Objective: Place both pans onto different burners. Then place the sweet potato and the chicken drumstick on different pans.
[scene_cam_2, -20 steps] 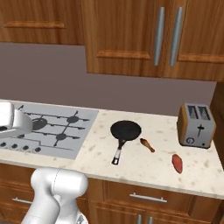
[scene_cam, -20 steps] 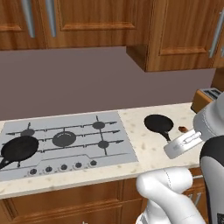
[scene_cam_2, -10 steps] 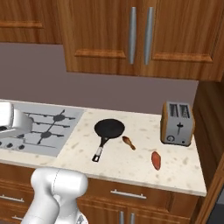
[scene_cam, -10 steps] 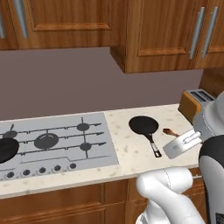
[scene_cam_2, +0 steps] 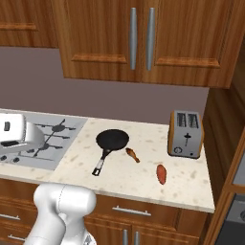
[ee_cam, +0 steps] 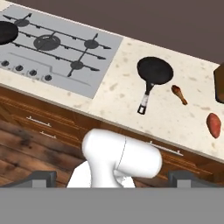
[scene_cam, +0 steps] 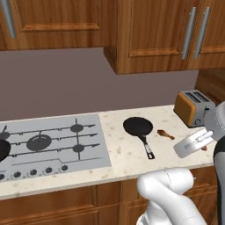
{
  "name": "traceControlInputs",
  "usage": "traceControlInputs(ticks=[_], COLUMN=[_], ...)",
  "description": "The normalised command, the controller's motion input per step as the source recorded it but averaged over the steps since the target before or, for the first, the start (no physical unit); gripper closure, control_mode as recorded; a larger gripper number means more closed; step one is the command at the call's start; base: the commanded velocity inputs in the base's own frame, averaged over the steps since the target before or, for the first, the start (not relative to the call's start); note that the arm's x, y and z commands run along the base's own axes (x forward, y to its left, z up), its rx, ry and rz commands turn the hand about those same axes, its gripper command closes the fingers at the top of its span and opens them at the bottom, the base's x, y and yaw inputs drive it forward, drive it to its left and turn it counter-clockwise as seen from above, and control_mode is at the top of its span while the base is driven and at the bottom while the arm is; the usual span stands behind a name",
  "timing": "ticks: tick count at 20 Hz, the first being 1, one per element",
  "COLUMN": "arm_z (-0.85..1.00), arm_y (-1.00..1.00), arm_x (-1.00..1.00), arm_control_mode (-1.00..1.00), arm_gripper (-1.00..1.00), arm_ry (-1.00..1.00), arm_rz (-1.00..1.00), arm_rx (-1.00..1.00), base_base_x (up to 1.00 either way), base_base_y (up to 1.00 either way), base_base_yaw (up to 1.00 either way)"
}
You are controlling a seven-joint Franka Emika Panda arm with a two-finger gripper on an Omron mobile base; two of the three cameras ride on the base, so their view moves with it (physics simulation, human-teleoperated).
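The hand hangs high above the front edge of the worktop, its fingers spread as wide as they go and holding nothing.

Seen along the hand, the loose pan lies ahead and a little to the right, flat on the worktop, beside the cooktop and clear of it. Its long axis runs from the bowl, on the far side, down to the handle, whose tip points back toward the hand and slightly left. So the handle is the nearest part of it and probably the first thing a descent would meet.

The chicken drumstick lies just right of the handle. The sweet potato is further right and nearer. The other pan sits on a burner far to the left.

My guess is the next reach goes forward and down, with the fingers turned across the handle's line.
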Motion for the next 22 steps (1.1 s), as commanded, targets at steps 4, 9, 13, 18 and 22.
traceControlInputs(ticks=[4, 9, 13, 18, 22], arm_z=[-0.01, 0.0, -0.01, -0.12, -0.28], arm_y=[-0.22, -0.12, -0.09, -0.08, -0.08], arm_x=[0.0, 0.0, 0.01, 0.17, 0.19], arm_control_mode=[-1.0, -1.0, -1.0, -1.0, -1.0], arm_gripper=[-1.0, -1.0, -1.0, -1.0, -1.0], arm_ry=[0.0, 0.0, 0.0, 0.0, 0.0], arm_rz=[0.0, 0.0, 0.0, -0.01, 0.0], arm_rx=[0.02, 0.01, 0.0, 0.0, 0.0], base_base_x=[0.0, 0.0, 0.0, 0.0, 0.0], base_base_y=[0.0, 0.0, 0.0, 0.0, 0.0], base_base_yaw=[0.0, 0.0, 0.0, 0.0, 0.0])
